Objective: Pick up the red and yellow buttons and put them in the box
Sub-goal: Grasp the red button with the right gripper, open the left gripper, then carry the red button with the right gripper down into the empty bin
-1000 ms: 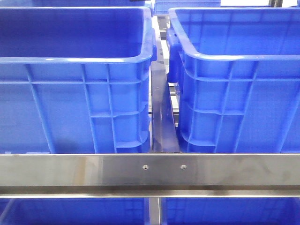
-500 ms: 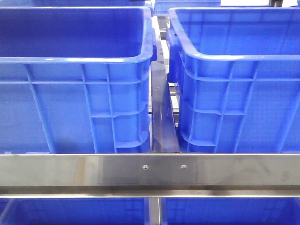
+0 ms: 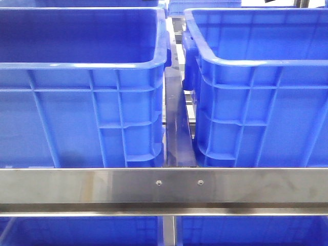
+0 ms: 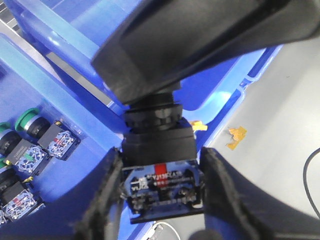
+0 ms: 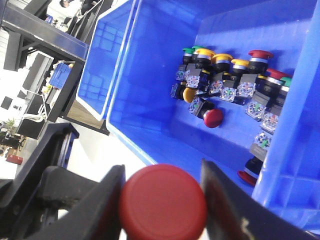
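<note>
My right gripper (image 5: 161, 210) is shut on the round cap of a red button (image 5: 162, 197), held above the rim of a blue box (image 5: 150, 105). Several red, yellow and green buttons (image 5: 225, 82) lie in that box. My left gripper (image 4: 162, 202) is shut on the black body and blue contact block of another button (image 4: 159, 165). Its cap faces away, so its colour is hidden. Neither gripper appears in the front view, which shows two large blue boxes, one left (image 3: 82, 64) and one right (image 3: 256, 62).
A steel rail (image 3: 164, 187) crosses in front of the boxes, with a narrow gap (image 3: 177, 123) between them. In the left wrist view a blue crate (image 4: 75, 107) holds green buttons (image 4: 27, 120), a dark blurred shape (image 4: 200, 40) hangs above, and grey floor (image 4: 280, 125) lies beside.
</note>
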